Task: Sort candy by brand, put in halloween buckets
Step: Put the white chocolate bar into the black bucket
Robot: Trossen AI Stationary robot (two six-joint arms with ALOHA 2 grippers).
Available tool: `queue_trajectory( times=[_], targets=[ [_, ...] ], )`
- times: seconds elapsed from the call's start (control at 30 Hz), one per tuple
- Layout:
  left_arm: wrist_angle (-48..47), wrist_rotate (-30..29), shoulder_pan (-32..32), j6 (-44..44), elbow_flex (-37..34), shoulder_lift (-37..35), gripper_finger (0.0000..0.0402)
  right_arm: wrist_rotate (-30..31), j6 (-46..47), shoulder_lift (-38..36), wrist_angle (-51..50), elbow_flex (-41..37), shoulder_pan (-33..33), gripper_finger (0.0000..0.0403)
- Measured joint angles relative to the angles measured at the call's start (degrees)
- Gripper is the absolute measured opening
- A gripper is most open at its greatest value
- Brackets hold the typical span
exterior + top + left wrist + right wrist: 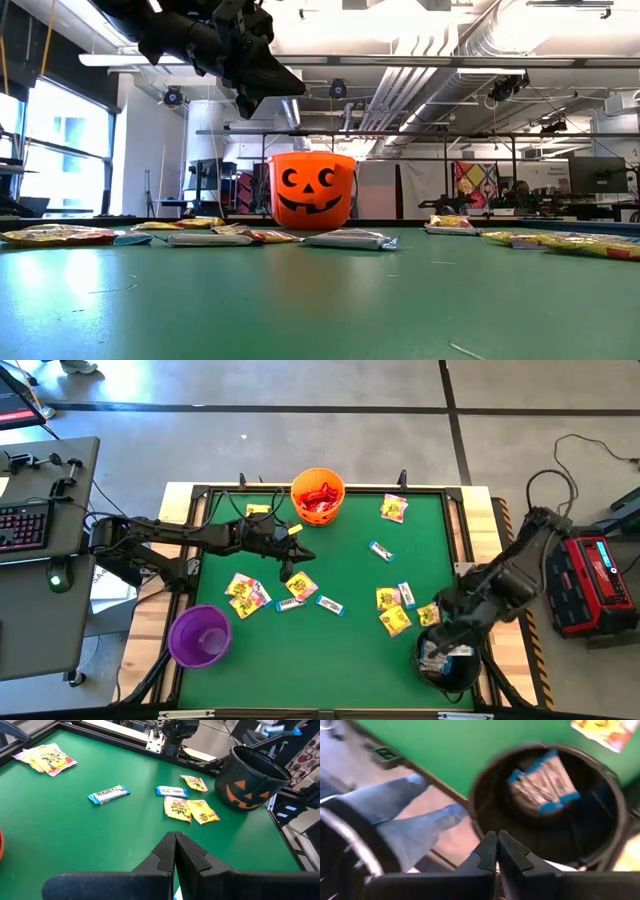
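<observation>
Where white-blue packets (543, 782) lie, black bucket (600, 827).

The bench (330, 650) is green. The orange bucket (318, 495) has a black pumpkin face and red candy (320, 496) inside. The purple bucket (200, 635) is plain. The black bucket (255, 777) has an orange face; inside it are white-blue packets (545, 782). The yellow packets (190, 810) carry dark print. Both tools are dark.
</observation>
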Motion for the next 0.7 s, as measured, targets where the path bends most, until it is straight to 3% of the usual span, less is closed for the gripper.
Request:
queue_trajectory(
  times=[0.27,0.7],
  targets=[
    [0.0,0.0,0.0,0.0,0.0,0.0,0.0,0.3,3.2,4.6,-2.0,-2.2,2.3,0.0],
    [-0.5,0.2,0.0,0.9,0.0,0.0,0.0,-0.8,4.3,5.2,12.9,-20.0,2.2,0.0]
  ],
)
